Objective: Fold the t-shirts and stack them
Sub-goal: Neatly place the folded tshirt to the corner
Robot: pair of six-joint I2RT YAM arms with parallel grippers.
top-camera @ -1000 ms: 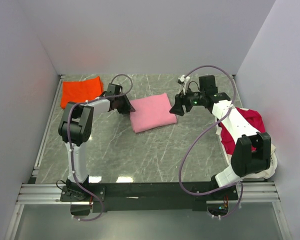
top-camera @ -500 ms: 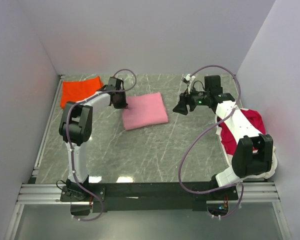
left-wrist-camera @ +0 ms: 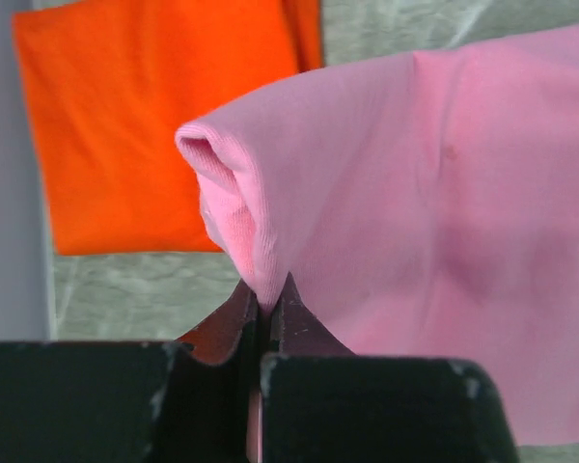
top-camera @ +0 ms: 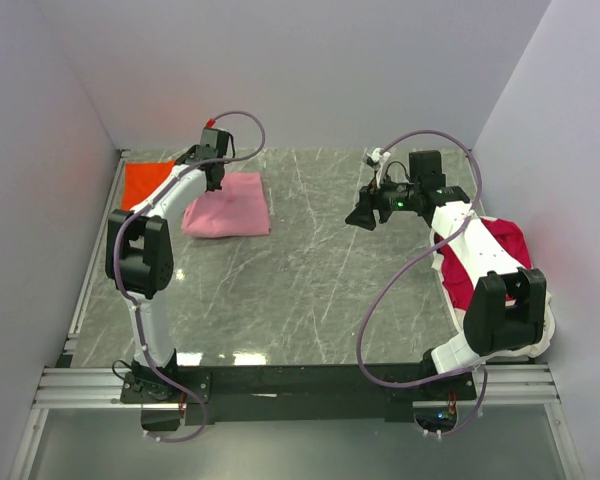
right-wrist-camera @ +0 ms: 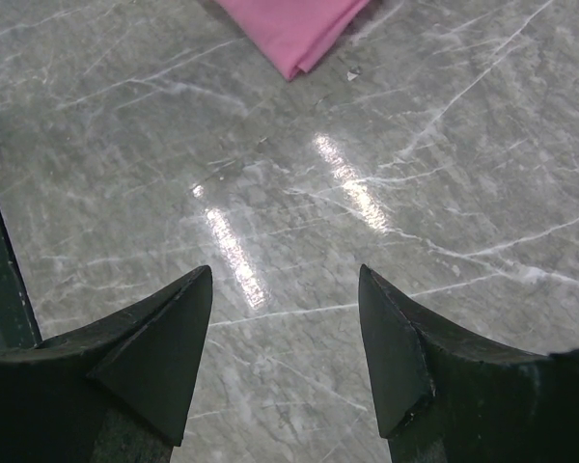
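The folded light pink t-shirt [top-camera: 230,205] lies at the back left of the table, its left edge close to the folded orange-red t-shirt [top-camera: 140,183] in the back left corner. My left gripper [top-camera: 210,178] is shut on the pink shirt's edge [left-wrist-camera: 246,231], pinching a raised fold; the orange-red shirt [left-wrist-camera: 154,116] lies just beyond it. My right gripper [top-camera: 362,216] is open and empty above bare marble at centre right [right-wrist-camera: 285,289]; a corner of the pink shirt [right-wrist-camera: 294,29] shows far ahead. A crimson t-shirt [top-camera: 490,255] lies heaped at the right edge over a cream one [top-camera: 540,330].
White walls close the table at the back and both sides. A black rail [top-camera: 300,385] runs along the near edge with both arm bases. The grey marble tabletop [top-camera: 310,290] shows between the arms.
My left gripper has dragged the pink shirt from the table's middle leftward and back, up beside the orange-red shirt. My right gripper has stayed at centre right, open.
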